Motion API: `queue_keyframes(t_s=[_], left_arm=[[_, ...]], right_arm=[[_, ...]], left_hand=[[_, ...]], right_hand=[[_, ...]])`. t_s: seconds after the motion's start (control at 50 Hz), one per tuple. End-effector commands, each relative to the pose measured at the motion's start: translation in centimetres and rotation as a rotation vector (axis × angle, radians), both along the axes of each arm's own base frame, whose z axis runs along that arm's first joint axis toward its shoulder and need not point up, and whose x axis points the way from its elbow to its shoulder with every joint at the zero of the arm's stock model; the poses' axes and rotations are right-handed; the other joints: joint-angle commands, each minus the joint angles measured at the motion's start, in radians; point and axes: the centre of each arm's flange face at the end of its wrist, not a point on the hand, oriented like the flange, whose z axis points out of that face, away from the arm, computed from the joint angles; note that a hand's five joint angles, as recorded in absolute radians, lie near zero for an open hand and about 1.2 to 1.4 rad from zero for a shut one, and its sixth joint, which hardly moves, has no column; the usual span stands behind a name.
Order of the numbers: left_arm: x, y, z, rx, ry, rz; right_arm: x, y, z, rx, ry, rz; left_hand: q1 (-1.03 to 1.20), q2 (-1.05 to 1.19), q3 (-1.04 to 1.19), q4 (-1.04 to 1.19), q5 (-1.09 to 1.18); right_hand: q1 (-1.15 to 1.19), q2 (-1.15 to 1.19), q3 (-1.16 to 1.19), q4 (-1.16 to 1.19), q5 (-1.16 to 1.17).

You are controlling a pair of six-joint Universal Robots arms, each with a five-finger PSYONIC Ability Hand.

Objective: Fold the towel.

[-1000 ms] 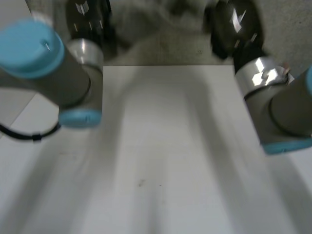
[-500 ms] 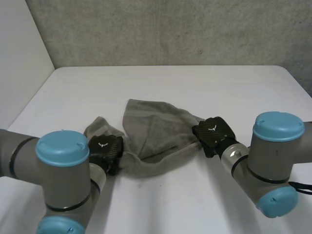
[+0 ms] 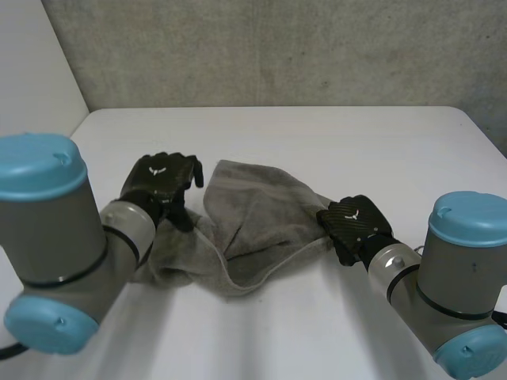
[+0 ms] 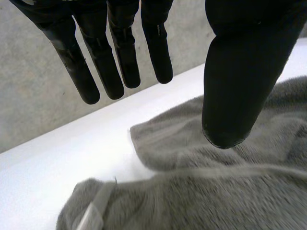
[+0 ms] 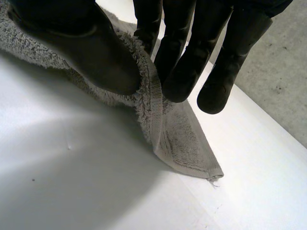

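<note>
A grey towel (image 3: pixel 247 226) lies crumpled on the white table (image 3: pixel 317 142), bunched and partly doubled over. My left hand (image 3: pixel 158 184) hovers over the towel's left end with fingers (image 4: pixel 114 57) straight and thumb (image 4: pixel 235 91) apart from them, and nothing between; the towel (image 4: pixel 201 191) lies below it. My right hand (image 3: pixel 353 226) is at the towel's right edge. In the right wrist view its thumb (image 5: pixel 91 52) and fingers (image 5: pixel 182 57) pinch the hemmed edge of the towel (image 5: pixel 177 139), whose corner rests on the table.
A grey wall (image 3: pixel 277 47) runs behind the table's far edge. Bare table stretches beyond the towel and in front of it, between my two arms.
The left hand has come down, let go of the towel's left end, and opened. The right hand keeps its pinch and has come down too.
</note>
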Motion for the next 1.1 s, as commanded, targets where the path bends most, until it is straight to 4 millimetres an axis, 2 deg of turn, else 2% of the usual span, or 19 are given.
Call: queue_keyframes(t_s=[0.02,0.1,0.2,0.32,0.76,0.88,0.9,0.92,1.0,1.04,1.06,1.1], left_arm=[[-0.7,-2.4,-0.6,0.023,0.041,-0.14],[-0.2,-3.5,-1.6,0.032,-0.003,-0.161],[0.5,-3.9,-2.7,0.021,-0.122,-0.184],[1.5,-4.2,-4.3,0.054,-0.235,-0.201],[2.0,-4.4,-6.9,0.132,-0.265,-0.2],[2.1,-4.3,-7.0,0.139,-0.269,-0.195],[2.1,-4.2,-7.1,0.144,-0.27,-0.195],[2.2,-4.0,-7.0,0.147,-0.269,-0.193],[2.4,-3.9,-6.4,0.134,-0.27,-0.178],[2.5,-3.9,-4.4,0.079,-0.254,-0.163],[2.5,-3.9,-4.4,0.078,-0.254,-0.163],[2.8,-3.9,-2.2,0.023,-0.223,-0.128]], right_arm=[[-0.1,-0.1,-0.8,0.02,0.01,-0.005],[-0.2,-0.1,-0.9,0.023,0.011,-0.005],[-0.2,-0.2,-1.0,0.025,0.01,-0.004],[-0.4,-0.5,-1.2,0.03,0.012,-0.013],[-0.4,-0.6,-1.5,0.034,0.016,-0.015],[-0.4,-0.7,-1.7,0.038,0.021,-0.014],[-0.4,-0.7,-1.7,0.037,0.022,-0.014],[-0.4,-0.7,-1.7,0.037,0.022,-0.014],[-0.4,-0.9,-1.7,0.034,0.022,-0.015],[-0.4,-0.9,-1.5,0.03,0.022,-0.014],[-0.4,-1.1,-1.3,0.022,0.021,-0.019],[-0.6,-1.6,-0.8,0.006,0.014,-0.03]], left_hand=[[0.09,0.095,0.095,0.094,0.097],[0.116,0.121,0.121,0.12,0.124],[0.239,0.244,0.244,0.243,0.247],[0.249,0.254,0.253,0.253,0.256],[0.225,0.23,0.23,0.229,0.233],[0.284,0.289,0.288,0.288,0.291],[0.45,0.455,0.454,0.453,0.457],[0.719,0.724,0.723,0.723,0.726],[0.765,0.77,0.77,0.769,0.772],[0.765,0.77,0.77,0.769,0.772],[0.765,0.77,0.77,0.769,0.772],[0.765,0.77,0.77,0.769,0.772]], right_hand=[[0.054,0.072,0.058,0.053,0.044],[0.054,0.072,0.058,0.053,0.044],[0.054,0.072,0.058,0.053,0.044],[0.054,0.072,0.058,0.053,0.044],[0.054,0.072,0.058,0.053,0.044],[0.054,0.072,0.058,0.053,0.044],[0.054,0.072,0.058,0.053,0.044],[0.054,0.072,0.058,0.053,0.044],[0.054,0.072,0.058,0.053,0.044],[0.054,0.072,0.058,0.053,0.044],[0.054,0.072,0.058,0.053,0.044],[0.054,0.072,0.058,0.053,0.044]])
